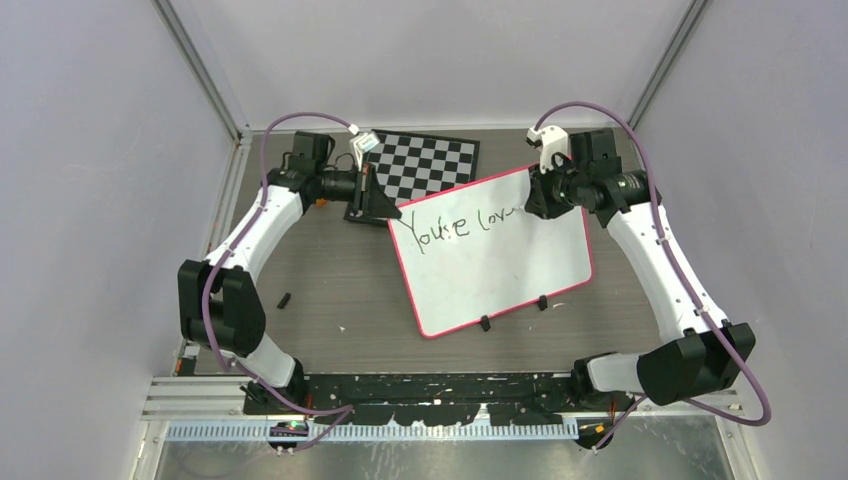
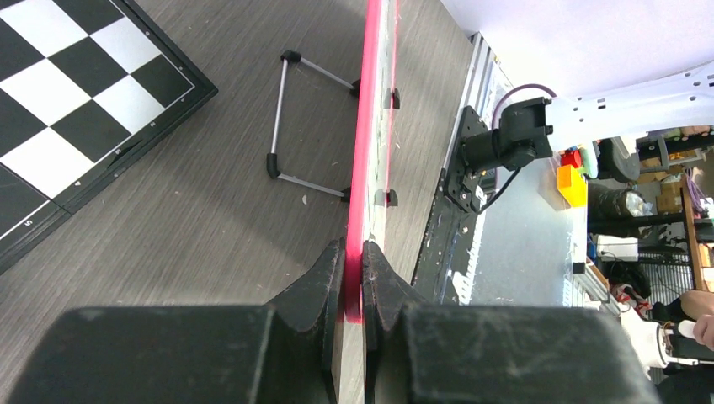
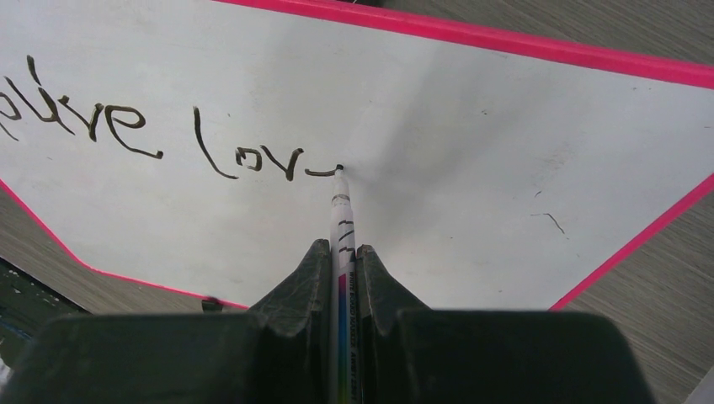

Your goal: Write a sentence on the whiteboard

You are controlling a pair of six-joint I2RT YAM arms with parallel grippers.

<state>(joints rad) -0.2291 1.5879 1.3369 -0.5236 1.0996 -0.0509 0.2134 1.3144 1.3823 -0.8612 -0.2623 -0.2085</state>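
The whiteboard (image 1: 500, 265), white with a pink-red frame, lies tilted on the table. Its black lettering (image 1: 455, 226) reads "You're lov" with a short stroke after it; it also shows in the right wrist view (image 3: 126, 126). My left gripper (image 1: 385, 207) is shut on the board's frame edge (image 2: 370, 126) at its far left corner. My right gripper (image 1: 540, 200) is shut on a white marker (image 3: 341, 227) whose tip touches the board at the end of the last stroke. Two black clips (image 1: 485, 322) sit on the near long edge.
A black-and-white checkerboard (image 1: 425, 165) lies behind the whiteboard, also in the left wrist view (image 2: 67, 109). A small black piece (image 1: 284, 299) lies on the table at left. A wire stand (image 2: 307, 126) shows under the board. Grey walls enclose the table.
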